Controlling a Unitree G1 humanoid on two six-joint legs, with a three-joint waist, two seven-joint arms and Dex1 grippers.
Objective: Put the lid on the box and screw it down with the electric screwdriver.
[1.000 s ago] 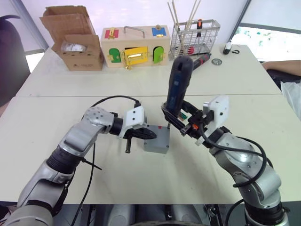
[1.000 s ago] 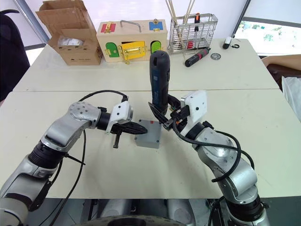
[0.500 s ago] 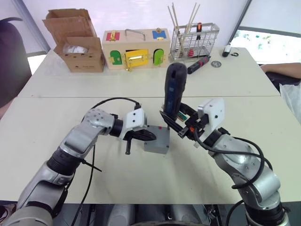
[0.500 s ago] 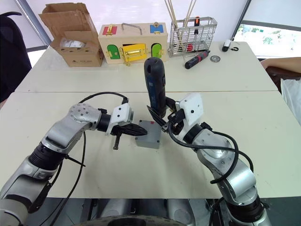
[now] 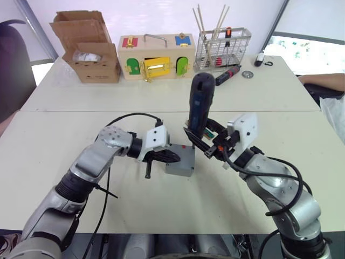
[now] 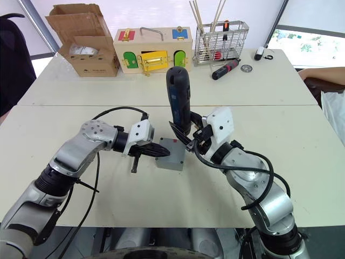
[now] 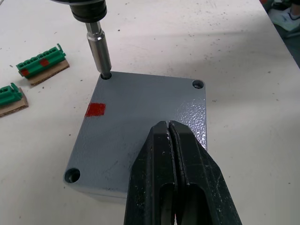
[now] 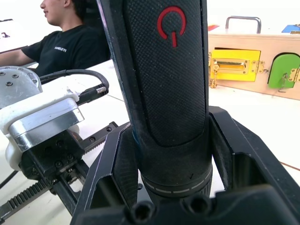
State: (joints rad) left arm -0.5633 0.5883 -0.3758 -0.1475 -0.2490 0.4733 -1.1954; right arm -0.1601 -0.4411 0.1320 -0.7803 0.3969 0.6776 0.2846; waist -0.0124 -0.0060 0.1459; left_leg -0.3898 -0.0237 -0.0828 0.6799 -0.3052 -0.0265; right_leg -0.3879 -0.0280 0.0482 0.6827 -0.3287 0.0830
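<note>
Lid sits on the box near the middle of the white bench, seen from the head views. To the left of the box, the left gripper reaches in with its jaws closed together, tips over the lid's left edge. To the right of the box, the right gripper clamps the electric screwdriver around its lower body, holding it nearly upright above the box's far corner. Well behind the box, along the far side of the bench, stand a cardboard carton, a colourful wooden latch box and a wire basket, with a small red-and-black hand screwdriver lying just beside the basket.

Left wrist view: the black fingers are pressed shut with nothing between them, lying over the near part of the lid. A red mark shows on the lid's grey top (not on a side wall). The screwdriver's metal bit stands in one corner screw hole. Two green connector pieces lie on the bench beside the box.

Right wrist view: the screwdriver's dark textured body, with a red power symbol, is gripped between the jaws. A seated person in a black shirt is behind it.
</note>
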